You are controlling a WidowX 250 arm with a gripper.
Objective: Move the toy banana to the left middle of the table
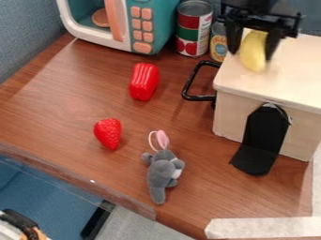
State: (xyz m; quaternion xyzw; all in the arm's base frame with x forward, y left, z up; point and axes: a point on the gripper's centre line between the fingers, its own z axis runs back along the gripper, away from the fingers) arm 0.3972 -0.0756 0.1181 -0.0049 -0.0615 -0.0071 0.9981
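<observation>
1. Camera view, upper right: hand (252, 54) closed on toy banana (253, 46), above pale box (282, 89).
2. Slip — smooth banana, loose grip.
3. Red pepper (144, 82), strawberry (108, 133) — knocked, should leftward carry run low.

I see smooth wood grain on the bench (63, 108), glossy plastic on the red pepper (144, 82), fuzzy cloth on the six-o'clock plush toy (164, 171), smooth plastic on the banana (253, 52).

Red strawberry (108, 133), yellow banana (253, 51), grey plush toy (164, 172), teal-and-white microwave (153, 24)
</observation>
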